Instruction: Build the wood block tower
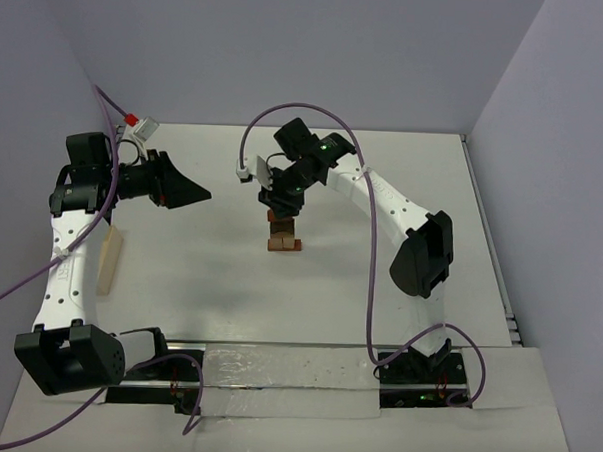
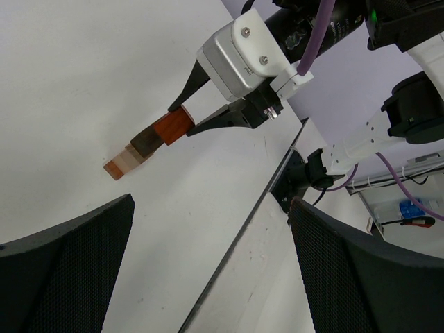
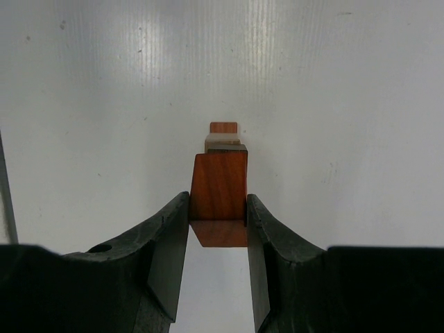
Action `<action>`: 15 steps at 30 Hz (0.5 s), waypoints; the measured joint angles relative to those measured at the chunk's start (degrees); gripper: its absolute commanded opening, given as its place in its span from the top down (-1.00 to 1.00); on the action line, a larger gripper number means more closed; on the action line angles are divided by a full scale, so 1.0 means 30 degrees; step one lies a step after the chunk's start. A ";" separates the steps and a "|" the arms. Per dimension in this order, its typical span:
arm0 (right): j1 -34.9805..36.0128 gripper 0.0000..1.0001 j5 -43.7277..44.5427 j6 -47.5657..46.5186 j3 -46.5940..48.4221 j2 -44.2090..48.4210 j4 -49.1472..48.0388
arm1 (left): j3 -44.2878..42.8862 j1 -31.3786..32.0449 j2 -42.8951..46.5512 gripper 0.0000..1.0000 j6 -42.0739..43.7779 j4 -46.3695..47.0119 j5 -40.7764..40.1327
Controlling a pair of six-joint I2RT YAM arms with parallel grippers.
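Note:
The wood block tower (image 1: 281, 240) stands mid-table, with reddish-brown blocks at its foot. My right gripper (image 1: 280, 207) reaches down over it, shut on a reddish-brown block (image 3: 218, 186) pinched between both fingers. Below that block, the right wrist view shows a dark brown block (image 3: 226, 146) and a reddish one (image 3: 223, 127). In the left wrist view the held block (image 2: 173, 128) meets the dark brown block (image 2: 144, 143) in line with the stack; I cannot tell whether they touch. My left gripper (image 1: 195, 192) hovers open to the tower's left, nothing between its fingers (image 2: 69, 263).
A pale long wooden tray (image 1: 110, 260) lies beside the left arm near the table's left edge. A red and white plug (image 1: 141, 127) sits on my left gripper's wrist. Walls close the table at the back and right. A taped strip (image 1: 275, 380) runs between the arm bases.

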State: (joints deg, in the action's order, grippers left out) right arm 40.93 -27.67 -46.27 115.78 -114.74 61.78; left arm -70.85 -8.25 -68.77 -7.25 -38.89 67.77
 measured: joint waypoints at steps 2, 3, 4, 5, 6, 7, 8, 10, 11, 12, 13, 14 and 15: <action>-0.0015 0.93 -0.0149 0.0184 -0.0061 0.0000 -0.0041 | 0.0000 0.0000 0.0000 -0.99 0.0000 0.0007 0.0000; -0.0015 0.93 -0.0229 0.0273 -0.0140 0.0002 -0.0099 | 0.0000 0.0000 0.0000 -0.98 0.0000 0.0006 0.0002; -0.0016 0.93 -0.0318 0.0369 -0.0299 0.0011 -0.0212 | 0.0000 0.0000 0.0000 -0.99 0.0000 0.0002 0.0007; -0.0023 0.93 -0.0389 0.0463 -0.0481 0.0022 -0.0308 | 0.0000 0.0000 0.0000 -0.99 0.0000 0.0007 0.0009; -0.0029 0.93 -0.0443 0.0531 -0.0661 0.0022 -0.0371 | 0.0000 0.0000 0.0000 -0.99 -0.0001 0.0007 0.0015; -0.0029 0.92 -0.0452 0.0579 -0.0808 0.0022 -0.0368 | 0.0000 0.0000 0.0000 -0.99 -0.0004 0.0007 0.0015; -0.0029 0.92 -0.0462 0.0627 -0.0955 0.0022 -0.0365 | 0.0000 0.0000 0.0000 -0.98 -0.0007 0.0007 0.0015; -0.0029 0.92 -0.0512 0.0658 -0.1009 0.0022 -0.0391 | 0.0000 0.0000 0.0000 -0.99 -0.0007 0.0007 0.0014; -0.0029 0.92 -0.0555 0.0687 -0.1009 0.0022 -0.0427 | 0.0000 0.0000 0.0000 -0.99 -0.0007 0.0007 0.0008; -0.0036 0.92 -0.0598 0.0702 -0.1009 0.0022 -0.0471 | 0.0000 0.0000 0.0000 -0.99 -0.0007 0.0014 0.0007; -0.0050 0.92 -0.0621 0.0703 -0.1043 0.0022 -0.0535 | 0.0000 0.0000 0.0000 -0.98 -0.0001 0.0008 0.0007; -0.0064 0.92 -0.0635 0.0703 -0.1115 0.0022 -0.0589 | 0.0000 0.0000 0.0000 -0.99 -0.0006 0.0014 0.0007; -0.0072 0.91 -0.0638 0.0709 -0.1175 0.0022 -0.0604 | 0.0000 0.0000 0.0000 -0.99 -0.0007 0.0015 0.0007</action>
State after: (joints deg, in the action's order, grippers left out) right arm 40.71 -29.58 -44.14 112.25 -114.67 59.97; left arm -70.85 -8.25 -68.77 -7.27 -38.85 67.79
